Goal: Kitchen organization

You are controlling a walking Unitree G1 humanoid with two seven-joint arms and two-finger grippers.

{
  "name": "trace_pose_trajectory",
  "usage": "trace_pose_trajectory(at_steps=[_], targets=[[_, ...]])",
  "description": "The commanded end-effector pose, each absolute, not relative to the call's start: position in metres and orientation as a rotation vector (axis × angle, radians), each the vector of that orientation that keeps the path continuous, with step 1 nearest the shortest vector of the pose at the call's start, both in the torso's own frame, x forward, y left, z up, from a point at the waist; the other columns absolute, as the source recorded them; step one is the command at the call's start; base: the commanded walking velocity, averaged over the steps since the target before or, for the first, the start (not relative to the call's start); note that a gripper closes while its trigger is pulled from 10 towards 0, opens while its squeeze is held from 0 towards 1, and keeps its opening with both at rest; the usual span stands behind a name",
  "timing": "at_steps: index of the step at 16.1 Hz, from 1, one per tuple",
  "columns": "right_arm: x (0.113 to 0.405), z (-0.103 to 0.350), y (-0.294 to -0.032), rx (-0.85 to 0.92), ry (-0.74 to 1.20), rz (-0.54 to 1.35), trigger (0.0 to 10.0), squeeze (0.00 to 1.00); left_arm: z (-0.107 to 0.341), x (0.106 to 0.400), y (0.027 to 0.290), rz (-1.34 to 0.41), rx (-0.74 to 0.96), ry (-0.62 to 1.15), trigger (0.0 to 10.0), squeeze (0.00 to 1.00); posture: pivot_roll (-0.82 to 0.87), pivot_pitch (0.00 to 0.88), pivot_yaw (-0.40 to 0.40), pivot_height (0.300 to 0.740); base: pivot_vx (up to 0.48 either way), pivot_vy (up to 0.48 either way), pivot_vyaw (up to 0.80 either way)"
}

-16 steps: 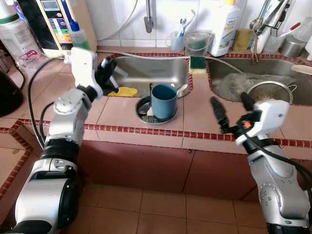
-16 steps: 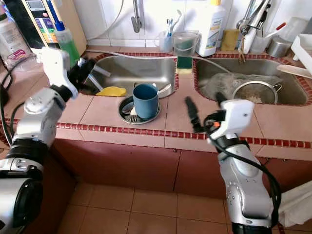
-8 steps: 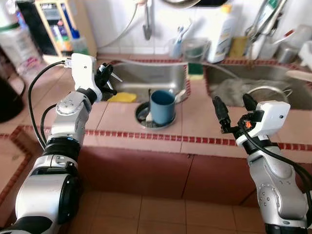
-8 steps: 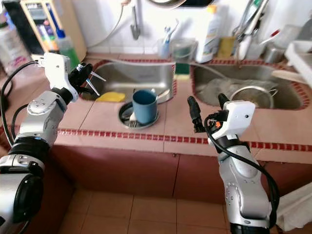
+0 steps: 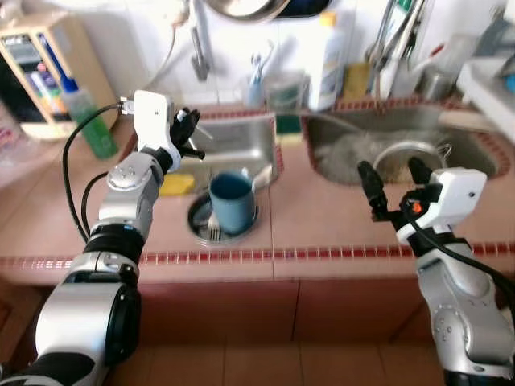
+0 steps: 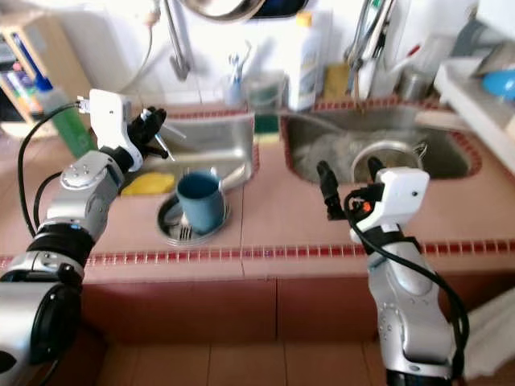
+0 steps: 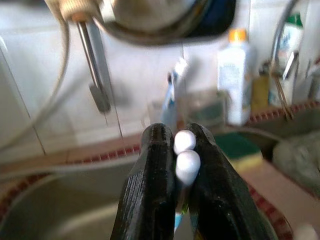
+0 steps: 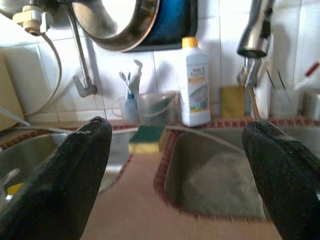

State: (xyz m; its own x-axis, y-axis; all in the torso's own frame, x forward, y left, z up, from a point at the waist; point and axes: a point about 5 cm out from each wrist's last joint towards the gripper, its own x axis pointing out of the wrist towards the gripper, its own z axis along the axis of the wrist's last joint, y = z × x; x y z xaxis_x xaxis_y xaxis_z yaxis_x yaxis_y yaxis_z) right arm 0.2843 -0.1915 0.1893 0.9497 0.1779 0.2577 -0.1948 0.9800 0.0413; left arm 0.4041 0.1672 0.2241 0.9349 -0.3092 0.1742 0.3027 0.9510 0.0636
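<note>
The right gripper (image 5: 394, 178) is hovering over the tiled surface (image 5: 322, 225), jaws wide. A blue cup (image 5: 230, 202) is sitting in a round dish (image 5: 195, 219). The left gripper (image 6: 155, 129) is pinching a white utensil (image 7: 186, 156) above the left sink (image 5: 233, 141).

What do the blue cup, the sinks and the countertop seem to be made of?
The blue cup looks like matte plastic or glazed ceramic: flat even colour, little shine; hard to say which. The sinks look like brushed stainless steel, grey with a soft sheen. The countertop is tiled, pinkish squares with grout lines and a dark red mosaic edge.
</note>
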Motion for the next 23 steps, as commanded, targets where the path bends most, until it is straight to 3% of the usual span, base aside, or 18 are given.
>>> trace_pose_trajectory(at_steps=[1, 7, 14, 23], targets=[[0.284, 0.193, -0.183, 0.075, -0.271, 0.227, 10.0, 0.0, 0.228, 0.404, 0.181, -0.28, 0.062, -0.188, 10.0, 0.0, -0.25, 0.028, 0.088, 0.74, 0.39, 0.0, 0.0], [0.282, 0.192, -0.182, 0.073, -0.262, 0.237, 10.0, 0.0, 0.227, 0.406, 0.181, -0.267, 0.068, -0.169, 10.0, 0.0, -0.25, 0.042, 0.092, 0.74, 0.362, 0.0, 0.0], [0.273, 0.17, -0.188, 0.035, -0.103, 0.239, 10.0, 0.0, 0.213, 0.406, 0.164, -0.334, 0.21, -0.096, 10.0, 0.0, -0.26, 0.068, 0.106, 0.74, 0.0, 0.0, 0.0], [0.246, 0.157, -0.187, -0.021, -0.003, 0.374, 10.0, 0.0, 0.196, 0.404, 0.141, -0.452, 0.312, -0.035, 10.0, 0.0, -0.29, 0.085, 0.13, 0.74, 0.0, 0.0, 0.0]])
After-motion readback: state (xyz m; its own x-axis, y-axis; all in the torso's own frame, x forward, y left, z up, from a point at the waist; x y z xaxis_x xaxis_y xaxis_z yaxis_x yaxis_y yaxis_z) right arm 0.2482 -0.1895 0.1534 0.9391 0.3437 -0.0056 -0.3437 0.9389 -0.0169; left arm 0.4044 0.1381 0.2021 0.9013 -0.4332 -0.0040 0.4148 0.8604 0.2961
